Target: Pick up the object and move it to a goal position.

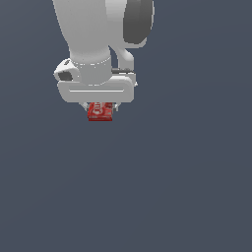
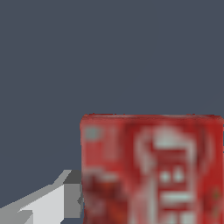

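I see white Panda gripper [image 1: 100, 109] clamped on small red box w/ white lettering [image 1: 100, 111] | risk: shallow grip, box slips en route to goal

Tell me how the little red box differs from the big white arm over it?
The box is red with white markings; the arm is plain white with dark joints. The box is small; the arm is far bulkier. The box sits between the fingers of the end effector; the arm reaches from above.
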You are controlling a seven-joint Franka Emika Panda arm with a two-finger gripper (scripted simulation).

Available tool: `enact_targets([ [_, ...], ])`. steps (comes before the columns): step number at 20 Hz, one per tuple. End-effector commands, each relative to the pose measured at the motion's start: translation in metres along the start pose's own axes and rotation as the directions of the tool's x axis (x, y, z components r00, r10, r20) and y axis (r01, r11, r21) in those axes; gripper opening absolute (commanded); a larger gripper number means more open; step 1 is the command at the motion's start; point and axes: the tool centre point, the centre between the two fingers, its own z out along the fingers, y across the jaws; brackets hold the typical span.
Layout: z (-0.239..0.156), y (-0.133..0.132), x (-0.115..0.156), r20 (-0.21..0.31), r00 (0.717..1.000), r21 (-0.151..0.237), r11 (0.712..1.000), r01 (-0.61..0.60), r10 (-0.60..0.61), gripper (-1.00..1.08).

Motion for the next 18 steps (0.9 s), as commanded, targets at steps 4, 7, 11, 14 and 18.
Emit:
enact_targets([
  [4,-0.038,0.008,-0.004,0.002,1.000,0.000,1.000,0.000,0.000,-1.00],
  [7,-0.051,0.012,-0.004,0.002,1.000,0.000,1.000,0.000,0.000,-1.00],
  [11,-0.061,0.013,-0.005,0.002,1.000,-0.001,1.000,0.001,-0.001,-1.00],
  [14,-0.062,0.014,-0.004,0.002,1.000,-0.001,1.000,0.001,-0.001,-1.00],
  [18,-0.059,0.013,-0.003,0.002,1.000,-0.001,1.000,0.001,-0.001,-1.00],
])
